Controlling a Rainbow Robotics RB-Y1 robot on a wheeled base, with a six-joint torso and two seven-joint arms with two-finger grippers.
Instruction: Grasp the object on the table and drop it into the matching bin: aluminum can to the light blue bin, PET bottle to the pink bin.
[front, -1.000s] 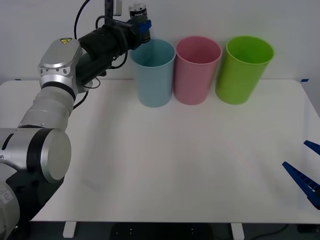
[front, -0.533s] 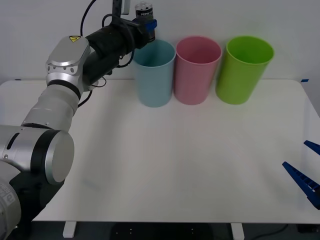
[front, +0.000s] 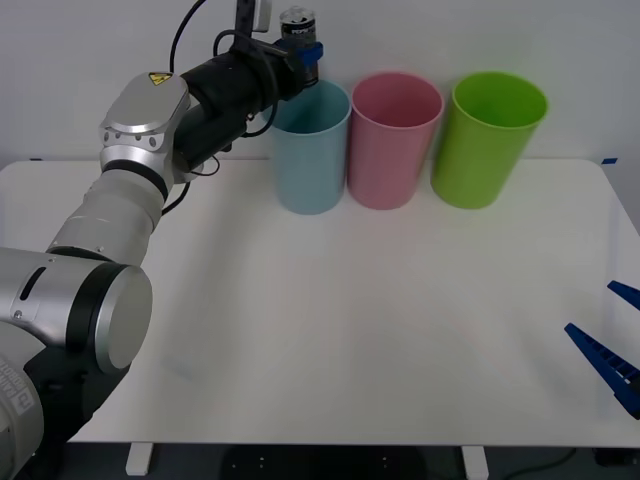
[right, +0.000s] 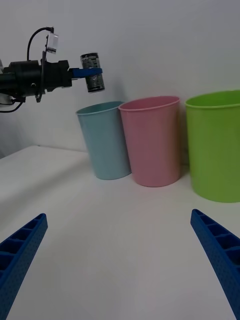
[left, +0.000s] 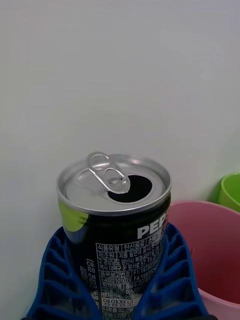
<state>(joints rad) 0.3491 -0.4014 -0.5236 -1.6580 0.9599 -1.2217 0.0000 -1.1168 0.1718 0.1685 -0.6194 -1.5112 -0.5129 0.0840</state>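
One aluminum can (front: 298, 25), upright, clamped in left gripper (front: 306, 50) above light blue bin (front: 311, 150) opening. Transport step; next: release. Right gripper (right: 120, 260) spread, parked low.

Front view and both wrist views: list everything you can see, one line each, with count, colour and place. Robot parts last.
aluminum can: 1, dark grey with a silver top and an opened pull tab, held upright in the air above the opening of the light blue bin.
light blue bin: 1, light blue, far side of the table, leftmost in the row of three.
pink bin: 1, pink, middle of the row, touching or nearly touching the light blue bin.
lime green bin: 1, lime green, rightmost in the row.
table: 1, white, wide with rounded corners, under the bins.
left gripper: 1, blue fingers, shut on the can over the light blue bin.
right gripper: 1, blue fingers, open, low at the table's near right edge.
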